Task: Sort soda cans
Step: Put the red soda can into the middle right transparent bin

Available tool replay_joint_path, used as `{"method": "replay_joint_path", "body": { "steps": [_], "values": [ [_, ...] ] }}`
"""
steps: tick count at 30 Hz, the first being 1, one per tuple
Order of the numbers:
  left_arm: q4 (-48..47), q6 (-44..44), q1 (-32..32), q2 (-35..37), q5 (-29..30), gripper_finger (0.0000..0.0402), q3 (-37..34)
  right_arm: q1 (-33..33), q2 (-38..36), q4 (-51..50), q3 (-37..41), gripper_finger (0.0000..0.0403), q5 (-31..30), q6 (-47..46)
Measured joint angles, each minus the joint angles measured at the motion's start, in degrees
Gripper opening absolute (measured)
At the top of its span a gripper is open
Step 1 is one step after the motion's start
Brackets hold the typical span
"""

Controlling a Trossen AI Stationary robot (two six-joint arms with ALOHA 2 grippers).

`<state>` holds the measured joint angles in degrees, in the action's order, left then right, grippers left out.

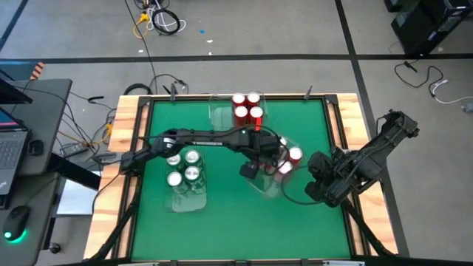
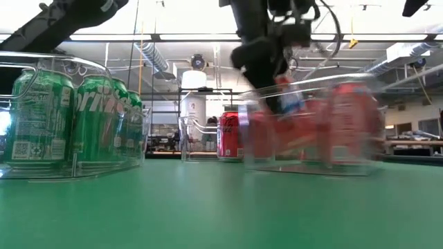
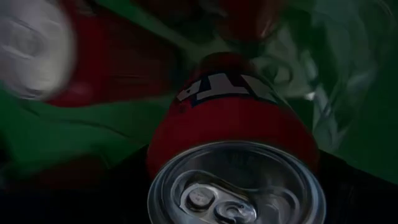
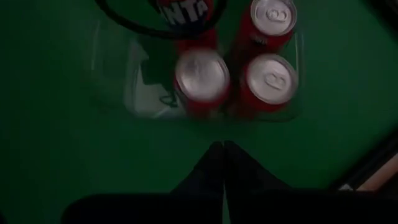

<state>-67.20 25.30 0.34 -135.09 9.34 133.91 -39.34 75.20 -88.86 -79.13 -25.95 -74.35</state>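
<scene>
My left gripper (image 1: 255, 168) reaches across the green table and is shut on a red soda can (image 3: 230, 124) above a clear tray (image 1: 275, 185). The tray holds three upright red cans (image 4: 264, 81) that rest on their bases. In the low view the held can (image 2: 287, 97) hangs blurred among the tray's walls (image 2: 360, 124). My right gripper (image 4: 221, 155) is shut on nothing. It hovers off the tray's right side (image 1: 318, 185). My left gripper holds the red can by its upper side walls (image 3: 161, 155), just under the silver top, between its two fingers. The fingers come from above, slanting down. The can hangs below them, tilted, its base clear of the table.
A clear tray of green cans (image 1: 185, 177) stands at the left under my left arm. Another clear tray with red cans (image 1: 247, 107) stands at the far edge. A raised wooden border (image 1: 129, 125) frames the table. Bare green mat lies along the near side.
</scene>
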Motion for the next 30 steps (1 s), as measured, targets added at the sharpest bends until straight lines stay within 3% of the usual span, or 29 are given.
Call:
{"method": "replay_joint_path", "body": {
  "steps": [16, 22, 30],
  "values": [
    [-0.29, -1.06, 0.04, -1.20, 0.39, 0.0290, 0.02, 2.65, 0.02, 2.81, 0.02, 0.0000, -0.20, 2.68],
    [0.19, -3.26, 0.04, -1.18, 0.18, 0.0356, 0.02, 2.63, 0.02, 4.02, 0.02, 0.0000, -0.20, 3.23],
    [0.50, -3.49, 0.03, -1.09, -0.02, 0.0354, 0.09, 2.63, 0.02, 4.92, 0.02, 0.0000, -0.18, 3.63]
  ]
}}
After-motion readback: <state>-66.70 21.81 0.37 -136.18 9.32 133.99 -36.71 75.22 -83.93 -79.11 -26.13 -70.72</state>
